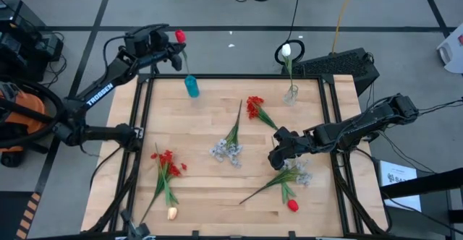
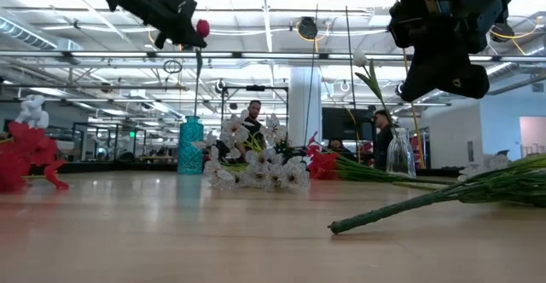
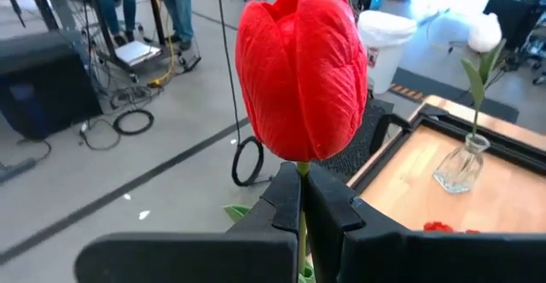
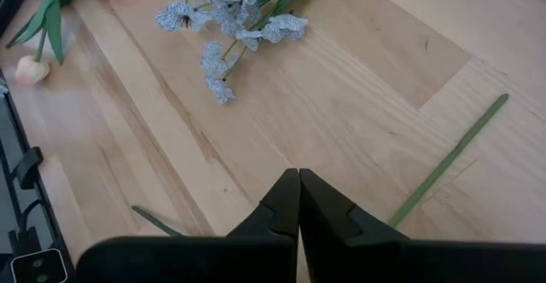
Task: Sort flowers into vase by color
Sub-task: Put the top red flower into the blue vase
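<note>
My left gripper (image 1: 173,46) is shut on a red tulip (image 3: 300,70) beyond the table's far left corner, above a teal vase (image 1: 192,87). A clear vase (image 1: 291,94) at the far right holds a white tulip (image 1: 286,50). Loose on the wood lie a red clustered bloom (image 1: 255,108), a bluish-white spray (image 1: 228,150), red blooms (image 1: 168,162), a cream bud (image 1: 172,212), another spray (image 1: 300,173) and a red tulip (image 1: 292,205). My right gripper (image 1: 278,153) hangs shut over the table's right half, holding nothing. My left gripper pinches the tulip's green stem (image 3: 301,199) between its two fingers (image 3: 281,205), just under the bud. The fingers come at it nearly level and lie across the stem. The bud stands upright above them, and the stem (image 2: 198,78) hangs down toward the teal vase's mouth (image 2: 190,121); whether its end is inside, I cannot tell.
A black frame (image 1: 141,110) runs along the table's edges. A long green stem (image 2: 401,208) lies slanting across the near right part of the wood. People and desks show in the room beyond the far edge.
</note>
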`<control>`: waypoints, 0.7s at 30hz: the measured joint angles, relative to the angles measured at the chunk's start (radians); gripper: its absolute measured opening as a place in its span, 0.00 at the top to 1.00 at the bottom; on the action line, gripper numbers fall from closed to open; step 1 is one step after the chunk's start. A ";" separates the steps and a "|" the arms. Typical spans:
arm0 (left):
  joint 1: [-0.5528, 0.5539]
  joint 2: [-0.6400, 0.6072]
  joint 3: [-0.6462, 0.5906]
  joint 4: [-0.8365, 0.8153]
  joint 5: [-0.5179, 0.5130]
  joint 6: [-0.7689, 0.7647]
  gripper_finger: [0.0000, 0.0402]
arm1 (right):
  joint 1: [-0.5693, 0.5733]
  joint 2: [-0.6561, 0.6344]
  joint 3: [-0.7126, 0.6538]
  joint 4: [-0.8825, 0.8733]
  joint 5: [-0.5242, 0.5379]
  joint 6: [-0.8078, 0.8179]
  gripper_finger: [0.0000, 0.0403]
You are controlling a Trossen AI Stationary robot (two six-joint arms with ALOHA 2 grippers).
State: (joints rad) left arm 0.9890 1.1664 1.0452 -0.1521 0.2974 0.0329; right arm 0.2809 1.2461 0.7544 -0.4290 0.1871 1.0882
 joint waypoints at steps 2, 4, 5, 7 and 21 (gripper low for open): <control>0.000 0.000 -0.042 0.035 0.000 -0.009 0.98 | 0.000 0.000 0.000 0.000 0.000 0.000 1.00; -0.001 0.001 -0.064 0.038 -0.006 -0.013 0.98 | 0.000 0.000 0.000 0.001 0.000 0.000 1.00; -0.001 0.001 -0.072 0.041 -0.011 -0.009 0.98 | 0.000 0.000 0.000 0.002 0.000 0.000 1.00; -0.001 0.000 -0.086 0.041 -0.015 0.001 0.98 | 0.000 0.000 0.000 0.004 0.000 0.000 1.00; -0.001 -0.002 -0.095 0.037 -0.040 -0.001 0.73 | 0.000 0.000 0.000 0.004 0.000 0.000 1.00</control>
State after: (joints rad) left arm 0.9878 1.1639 0.9497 -0.1155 0.2569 0.0315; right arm 0.2809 1.2461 0.7544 -0.4252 0.1871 1.0885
